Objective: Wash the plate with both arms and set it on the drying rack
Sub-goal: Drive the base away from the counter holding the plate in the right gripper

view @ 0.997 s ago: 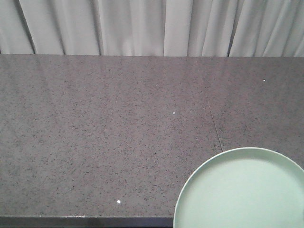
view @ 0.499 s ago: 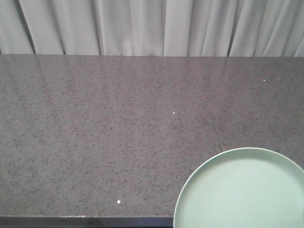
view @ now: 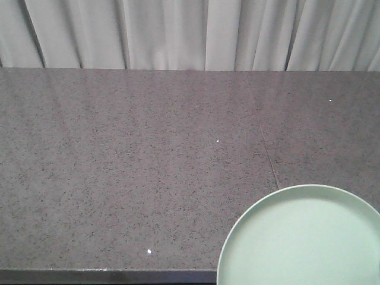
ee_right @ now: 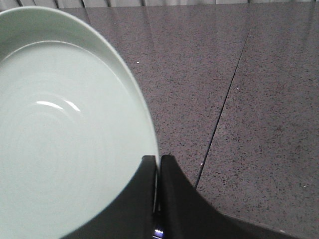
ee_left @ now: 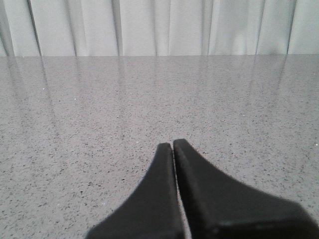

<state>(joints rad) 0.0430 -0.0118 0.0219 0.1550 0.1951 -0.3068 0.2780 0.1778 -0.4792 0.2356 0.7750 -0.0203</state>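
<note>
Front view: you're seeing the plate [view: 303, 237] sitting low-right over the counter [view: 119, 166], by its front edge; same spot as 0.5 s and 1 s ago, no shift. R wrist cam: right gripper [ee_right: 158, 159] is pinching the plate's rim betw. its jaws. L wrist cam: left gripper [ee_left: 173, 147] is pointing across the counter toward the curtain [ee_left: 164, 25], jaws pressing together.

Dark grey speckled stone countertop [view: 119, 178], glossy, w/ a few white flecks. Thin seam [view: 268, 155] runs diag. thru right part. Pale grey-white pleated curtain [view: 178, 32] along far edge. Soft even light, faint curtain reflections on surface.
</note>
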